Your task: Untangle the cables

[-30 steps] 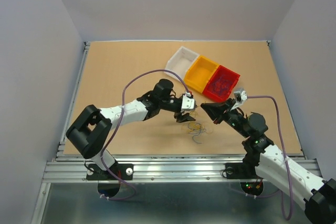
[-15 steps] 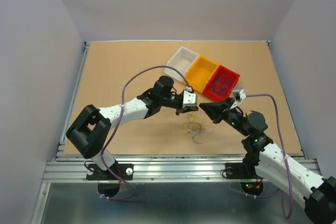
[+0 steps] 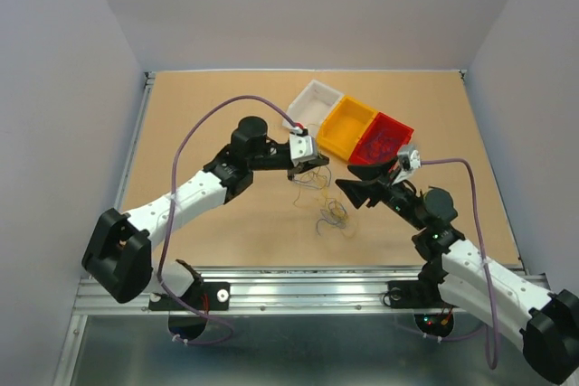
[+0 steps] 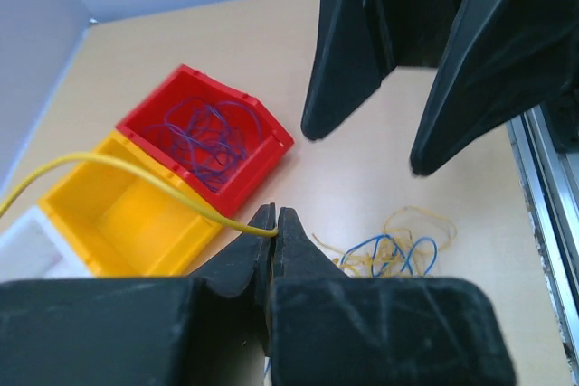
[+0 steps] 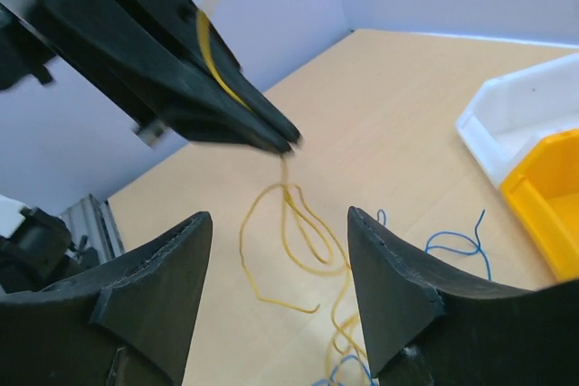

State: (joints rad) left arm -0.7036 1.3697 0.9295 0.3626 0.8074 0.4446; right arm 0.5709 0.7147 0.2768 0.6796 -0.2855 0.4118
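The cables (image 3: 332,217) lie in a loose yellow and blue tangle on the brown table between the two arms. My left gripper (image 3: 308,167) is raised behind the pile, shut on one yellow cable (image 4: 136,174) that arcs away to the left of its tips (image 4: 274,228). In the right wrist view yellow loops (image 5: 303,223) hang from those black jaws down toward the pile. My right gripper (image 5: 279,219) stands open just right of the pile (image 3: 348,189), nothing between its fingers. Blue cables (image 5: 455,243) rest on the table beyond.
Three small bins stand in a row behind the grippers: white (image 3: 308,108), yellow (image 3: 338,130) and red (image 3: 394,153). The red bin (image 4: 271,137) holds a bunch of blue-purple wires. The metal rail (image 3: 289,282) runs along the near table edge.
The left gripper shut on a yellow cable and lifted it back and to the left, drawing strands out of the pile. The right gripper opened from shut.
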